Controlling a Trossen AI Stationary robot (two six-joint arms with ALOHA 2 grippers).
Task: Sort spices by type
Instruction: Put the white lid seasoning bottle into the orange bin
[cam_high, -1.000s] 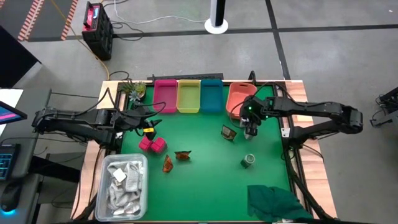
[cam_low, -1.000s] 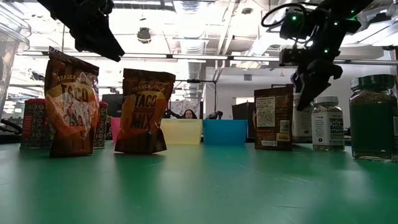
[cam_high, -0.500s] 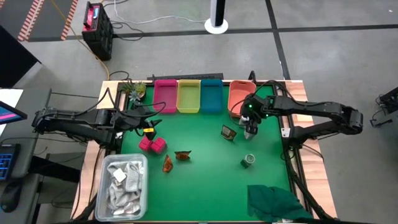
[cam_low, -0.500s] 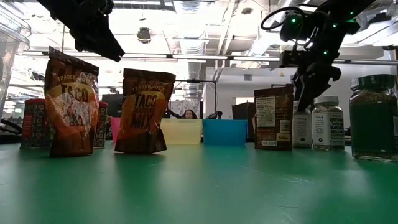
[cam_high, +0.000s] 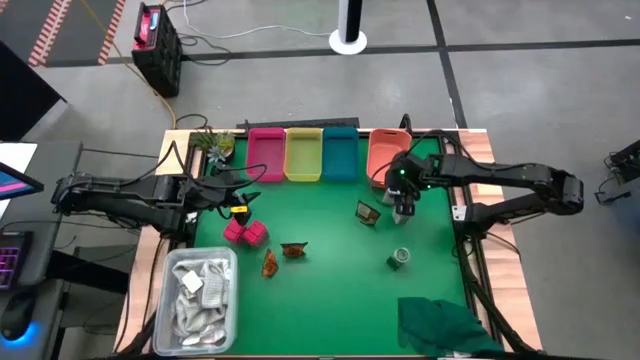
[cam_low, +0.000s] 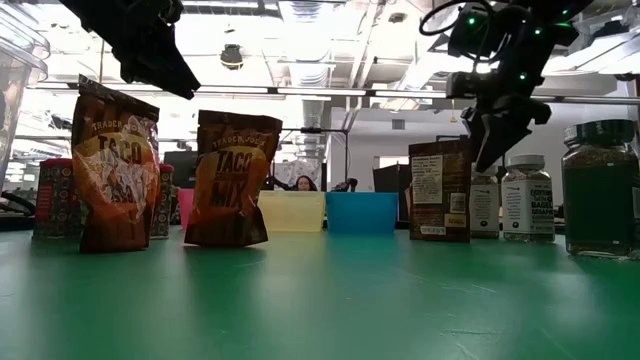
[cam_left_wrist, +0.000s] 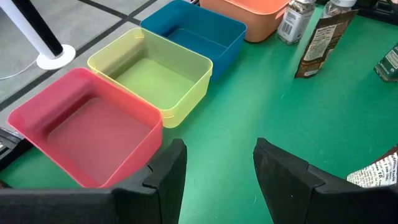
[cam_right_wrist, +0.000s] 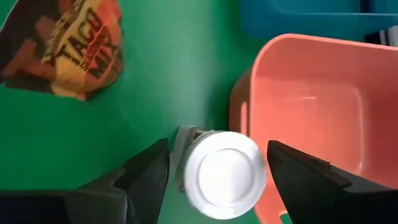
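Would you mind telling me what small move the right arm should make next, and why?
Probably lower and close: the right end effector hangs open directly over a white-capped jar beside the orange bin, fingers either side of the cap but above it in the low view.

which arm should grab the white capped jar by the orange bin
The right. Its gripper hangs open directly over the white-capped jar beside the orange bin; the left gripper is across the table by the pink bin.

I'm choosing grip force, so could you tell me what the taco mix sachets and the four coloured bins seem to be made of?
The taco mix sachets look like thin printed film, creased and faintly glossy, probably foil-lined plastic. The four coloured bins appear to be moulded plastic: thin, smooth, slightly translucent walls with rounded corners, light showing through the yellow one.
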